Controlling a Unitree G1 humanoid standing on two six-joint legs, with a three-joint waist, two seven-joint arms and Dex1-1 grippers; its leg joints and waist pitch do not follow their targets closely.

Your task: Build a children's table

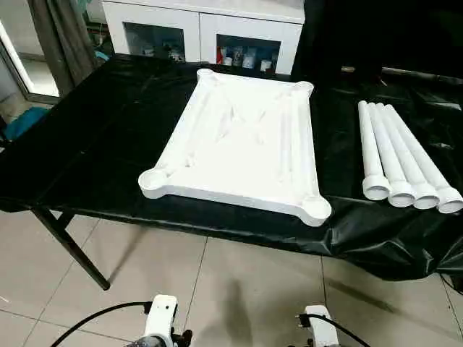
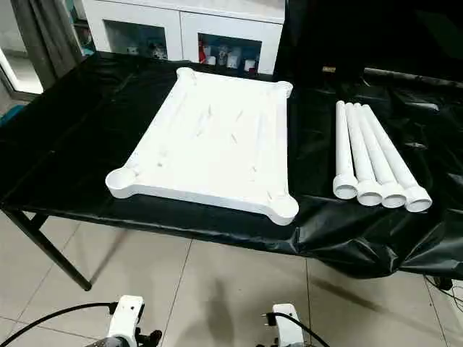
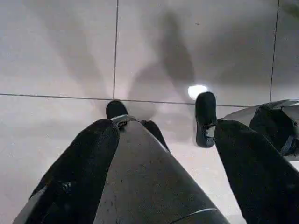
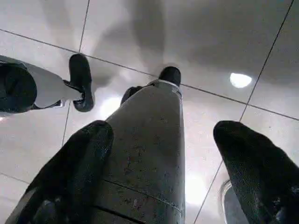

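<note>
White tabletop lies sockets-up mid black work table, four legs just right of it, long axes pointing away, nearer right gripper; both grippers spread wide, empty, left gripper low too.

The table top looks like matt white moulded plastic, ribbed on its upturned face. The four legs are smooth white plastic tubes. A glossy, wrinkled black sheet covers the work table. The floor is smooth, faintly shiny tile. The cabinet has glass doors.
</note>
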